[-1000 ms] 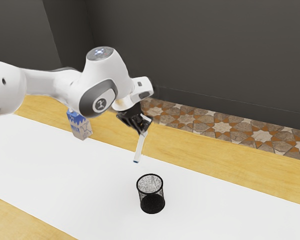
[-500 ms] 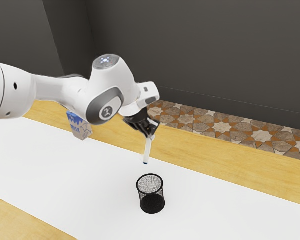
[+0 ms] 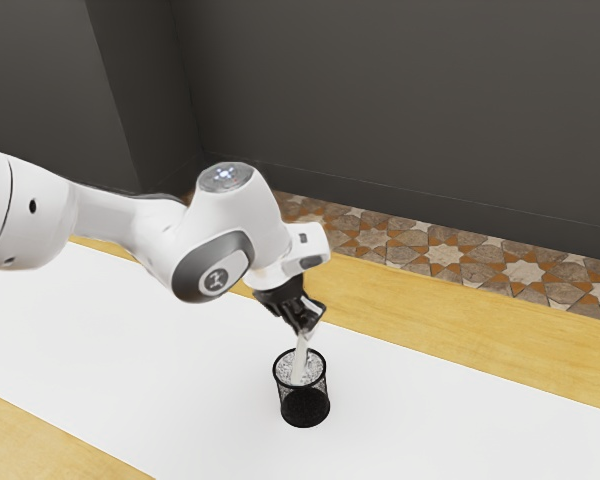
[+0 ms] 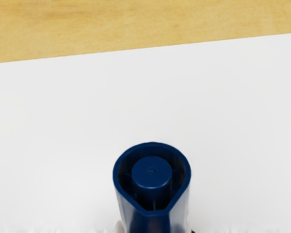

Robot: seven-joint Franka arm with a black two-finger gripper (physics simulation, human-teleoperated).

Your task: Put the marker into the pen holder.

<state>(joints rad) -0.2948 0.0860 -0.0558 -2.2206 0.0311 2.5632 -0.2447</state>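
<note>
Black fingers (image 3: pixel 308 320) are clasped on the pale, slightly tilted marker (image 3: pixel 301 358), whose blue end (image 4: pixel 152 172) faces the wrist camera. In the exterior view its lower part reaches toward six o'clock, across the mouth of the mesh pen holder (image 3: pixel 305 408), how deep I cannot tell; the holder stands upright on the bench's white strip (image 3: pixel 420 400).

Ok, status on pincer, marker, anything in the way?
Pincer shut on marker. Lower end at pen holder opening, depth unclear. Possible snag: rim.
</note>
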